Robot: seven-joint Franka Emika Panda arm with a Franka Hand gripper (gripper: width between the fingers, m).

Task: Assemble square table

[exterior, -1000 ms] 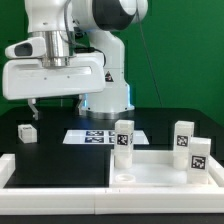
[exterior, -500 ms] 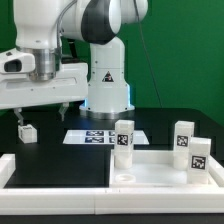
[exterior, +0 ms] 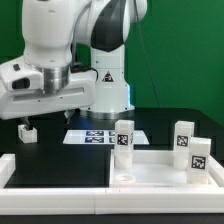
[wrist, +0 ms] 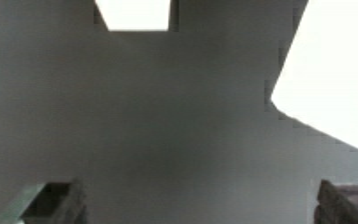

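Note:
The white square tabletop (exterior: 160, 168) lies tray-like at the exterior view's lower right. One tagged white leg (exterior: 124, 141) stands upright at its far-left corner. Two more legs (exterior: 183, 135) (exterior: 200, 155) stand at its right side. A fourth small leg (exterior: 27, 131) lies alone on the black table at the left. It shows as a white block in the wrist view (wrist: 135, 14). My gripper (exterior: 42, 120) hangs just above and to the right of this leg. It is open and empty, with both fingertips (wrist: 48, 205) over bare dark table.
The marker board (exterior: 98, 136) lies flat behind the tabletop. A long white border rail (exterior: 55, 185) runs along the front and bends up the left side. A bright white surface (wrist: 336, 80) fills one side of the wrist view. The robot base (exterior: 108, 90) stands behind.
The hand has swung toward the exterior view's left and dropped lower, ending up close above the lone leg. The jaws stayed open. No part has moved.

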